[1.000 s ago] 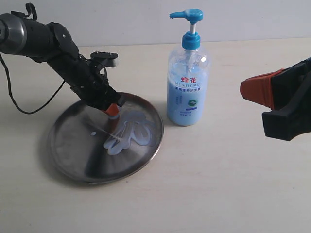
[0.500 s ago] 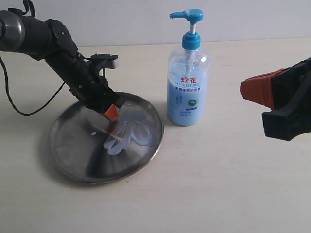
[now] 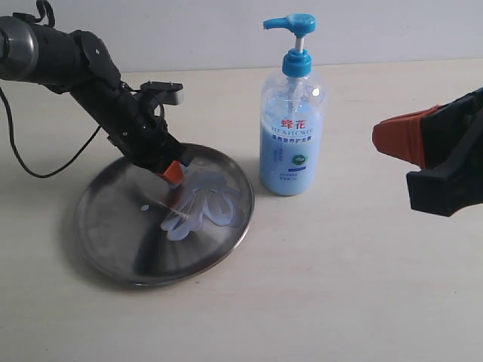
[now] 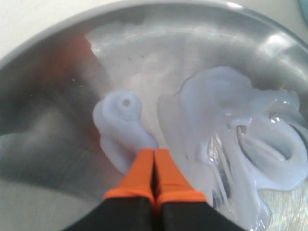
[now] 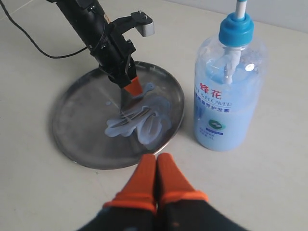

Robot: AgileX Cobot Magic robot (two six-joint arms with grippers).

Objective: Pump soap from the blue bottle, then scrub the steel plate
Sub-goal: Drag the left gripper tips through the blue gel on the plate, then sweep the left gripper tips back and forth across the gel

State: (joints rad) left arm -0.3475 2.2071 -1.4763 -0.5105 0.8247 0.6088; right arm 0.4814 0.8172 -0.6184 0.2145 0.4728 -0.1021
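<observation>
The round steel plate point(image 3: 113, 226) lies on the table at the left, also seen as the plate point(image 5: 77, 130) and the plate point(image 4: 48, 96). Pale blue soap point(image 3: 200, 205) is smeared in glossy squiggles over its right half; in the wrist views the same soap point(image 4: 250, 130) and soap point(image 5: 142, 120) show. My left gripper point(image 3: 174, 174) is shut with nothing in it, its orange tips point(image 4: 154, 153) down in the smear's far edge. The blue bottle point(image 3: 292, 136) stands upright just right of the plate. My right gripper point(image 5: 156, 159) hovers shut and empty at the far right, apart from the bottle point(image 5: 226, 96).
A black cable point(image 3: 45, 170) loops below the left arm. The beige table point(image 3: 339, 286) stretches in front of the plate and bottle. A pale wall runs along the back edge.
The left gripper's tip has drawn back slightly up and left along the smear, then held. The soap's shape is almost unchanged. The right arm has not moved.
</observation>
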